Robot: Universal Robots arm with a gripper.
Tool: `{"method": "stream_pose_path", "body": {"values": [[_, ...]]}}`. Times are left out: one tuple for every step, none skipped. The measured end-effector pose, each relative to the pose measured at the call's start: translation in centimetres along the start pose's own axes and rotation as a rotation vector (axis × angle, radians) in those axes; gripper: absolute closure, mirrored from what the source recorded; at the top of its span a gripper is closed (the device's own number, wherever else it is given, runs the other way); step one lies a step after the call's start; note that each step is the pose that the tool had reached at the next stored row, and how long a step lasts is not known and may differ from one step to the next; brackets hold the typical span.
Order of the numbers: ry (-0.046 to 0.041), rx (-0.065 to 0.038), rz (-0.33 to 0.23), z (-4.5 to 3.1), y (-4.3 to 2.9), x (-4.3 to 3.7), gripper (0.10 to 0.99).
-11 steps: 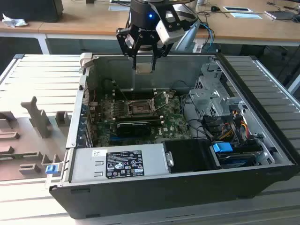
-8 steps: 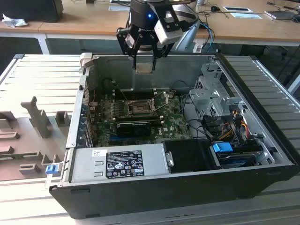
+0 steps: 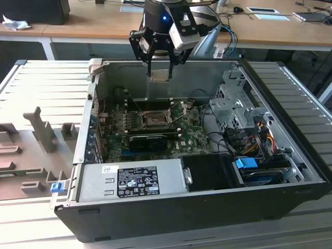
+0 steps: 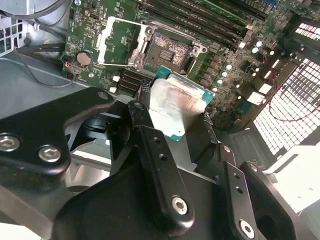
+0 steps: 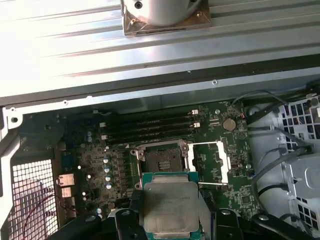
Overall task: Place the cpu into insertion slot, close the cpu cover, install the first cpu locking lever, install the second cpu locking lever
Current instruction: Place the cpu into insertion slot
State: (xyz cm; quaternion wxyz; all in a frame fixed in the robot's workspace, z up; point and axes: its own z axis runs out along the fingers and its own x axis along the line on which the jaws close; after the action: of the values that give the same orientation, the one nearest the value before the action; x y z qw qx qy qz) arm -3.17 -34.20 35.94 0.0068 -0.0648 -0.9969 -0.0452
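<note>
- Gripper (image 3: 160,70): hangs over the open computer case (image 3: 290,155), toward the 12 o'clock side of the case in the exterior view. Its black fingers (image 4: 150,145) are closed on two opposite edges of the cpu (image 3: 159,74).
- Cpu: held in the air with its silver-grey top (image 4: 177,105) facing up. In both wrist views the pale-green rim shows past the fingers (image 5: 125,220). It touches nothing but the gripper (image 5: 169,216) and is clear of the board.
- Insertion slot (image 3: 154,120): lies at 6 o'clock from the cpu in the exterior view, well apart from it, on the green motherboard (image 3: 194,137). Its dark centre (image 4: 170,50) is bare, and nothing is seated in it (image 5: 162,160).
- Cpu cover (image 5: 226,162): swung open, off the slot and just beside it; in the exterior view it lies at about 3 o'clock from the slot. The board shows through the square window of the frame (image 4: 125,21).
- Surroundings, exterior view: a long black expansion card (image 3: 148,139) lies at 6 o'clock from the slot, and the grey power supply (image 3: 129,180) sits beyond it at 6 o'clock. The metal drive cage (image 3: 236,104) stands at 3 o'clock.
</note>
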Motion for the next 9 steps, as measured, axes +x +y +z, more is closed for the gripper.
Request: {"method": "stream_pose_path", "body": {"values": [[-0.0004, 0.0, 0.004, 0.0, 0.0, 0.0, 0.557], [-0.0011, 0.0, 0.011, 0.01, 0.0, -0.01, 0.557], [-0.0018, -0.001, 0.019, 0.01, 0.0, 0.0, 0.557], [-0.0028, -0.001, 0.03, 0.01, 0.0, 0.0, 0.557], [-0.0041, -0.001, 0.044, 0.02, 0.0, 0.0, 0.557], [-0.005, -0.001, 0.055, 0.02, 0.0, 0.0, 0.557], [-0.0061, -0.001, 0.067, 0.02, 0.0, 0.0, 0.557], [-0.0071, -0.002, 0.078, 0.03, 0.0, 0.0, 0.557], [-0.0081, -0.002, 0.09, 0.03, 0.0, 0.0, 0.557]]}}
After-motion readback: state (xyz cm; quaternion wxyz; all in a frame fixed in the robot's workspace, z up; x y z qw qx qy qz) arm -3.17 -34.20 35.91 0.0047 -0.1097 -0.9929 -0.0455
